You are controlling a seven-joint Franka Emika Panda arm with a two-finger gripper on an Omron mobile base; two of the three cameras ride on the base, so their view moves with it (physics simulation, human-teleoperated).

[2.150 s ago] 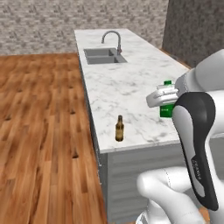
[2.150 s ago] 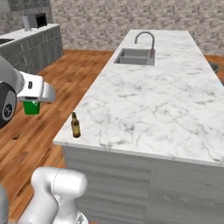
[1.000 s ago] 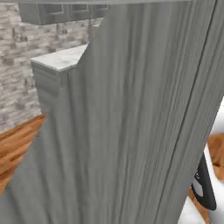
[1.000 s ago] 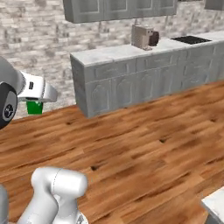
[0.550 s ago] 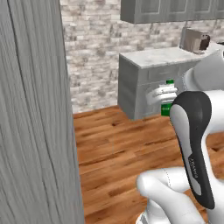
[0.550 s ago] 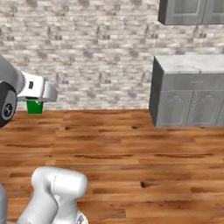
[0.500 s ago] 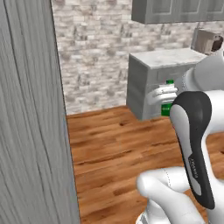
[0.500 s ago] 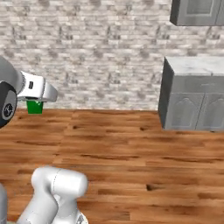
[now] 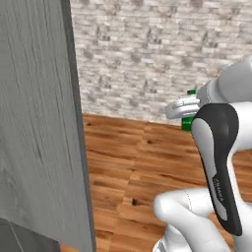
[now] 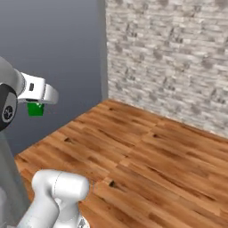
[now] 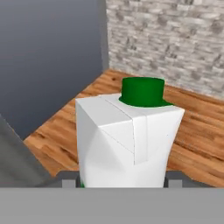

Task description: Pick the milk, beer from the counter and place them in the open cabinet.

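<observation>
I've got the milk (image 11: 129, 135) clamped upright in my gripper (image 11: 122, 177), cap up. The cabinet (image 9: 37, 123) sits off to my left, its grey side toward me, so I reckon I need to swing that way.

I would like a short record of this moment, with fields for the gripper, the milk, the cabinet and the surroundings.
gripper: shut on the milk, raised above the floor
milk: white carton with green cap, upright in the hand view, held between the jaws
cabinet: grey wood-grain panel close at the left of the left base view
floor: brown wood planks
wall: grey stone bricks behind the floor
</observation>
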